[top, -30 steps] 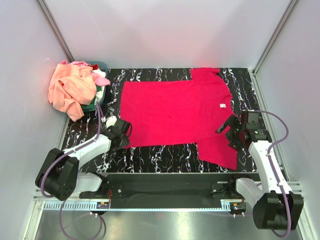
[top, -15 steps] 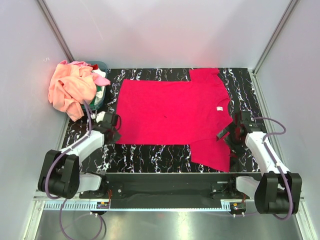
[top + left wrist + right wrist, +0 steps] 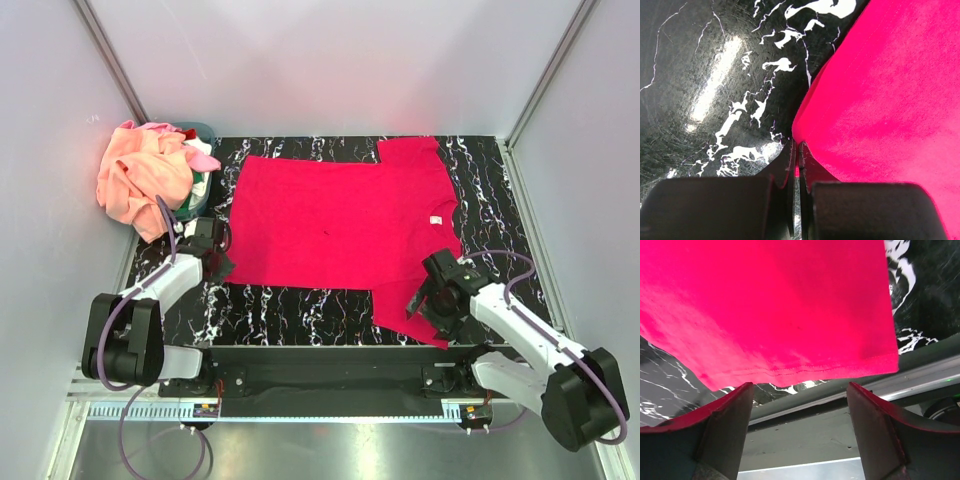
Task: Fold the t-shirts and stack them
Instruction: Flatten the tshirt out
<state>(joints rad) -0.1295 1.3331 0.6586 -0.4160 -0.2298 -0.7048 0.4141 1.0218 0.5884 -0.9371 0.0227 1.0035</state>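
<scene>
Red shirt (image 3: 340, 225) lies spread flat on tabletop (image 3: 300, 300), collar end toward the right arm. Spare shirts (image 3: 145, 180) are heaped over basket (image 3: 203, 132), off the red shirt's far-left corner and apart from it.

Left claw (image 3: 796, 149): jaws pressed together on the red shirt's near-left hem corner; only a sliver of red shows between the tips, so the bite is thin.

Right claw (image 3: 428, 298): jaws wide, nothing gripped; they straddle the hem of the near sleeve at the red shirt's near-right. That hem lies at the tabletop's near edge; cannot tell whether it overhangs.

Judgement: grasp stage before a first fold; no fold made, nothing stacked.

Risks:
1. Left bite is shallow; the corner may slip out on lifting, and the cloth would drop back skewed.
2. Right claw may close too high and pinch air or a single layer; the fold would then drag crooked.
3. Right fingers work close to the tabletop edge; they could strike it or push the sleeve off.
4. An uneven lift by the two arms would wrinkle the flat body.
</scene>
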